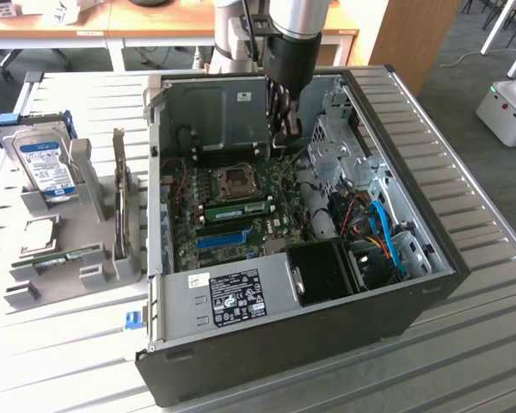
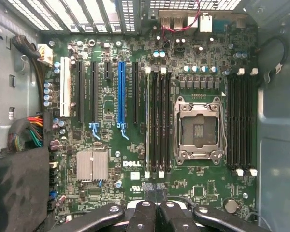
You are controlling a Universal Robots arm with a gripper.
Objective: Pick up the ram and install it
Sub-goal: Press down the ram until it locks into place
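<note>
Ribbed metal table (image 1: 464, 155), open black computer case (image 1: 327, 318) on top. Black gripper (image 1: 281, 136) hovering near case's far wall, fingers pinched together, empty. Long thin green ram stick (image 1: 236, 208) upright in motherboard slot beside square processor socket (image 1: 236, 179). Risk: one end not latched, stick lifts out of slot.

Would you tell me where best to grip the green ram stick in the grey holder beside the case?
Pinch the ram stick across its flat faces at mid-length, coming from above: it seems to sit on edge in the grey holder, long upper edge free, ends boxed in.
</note>
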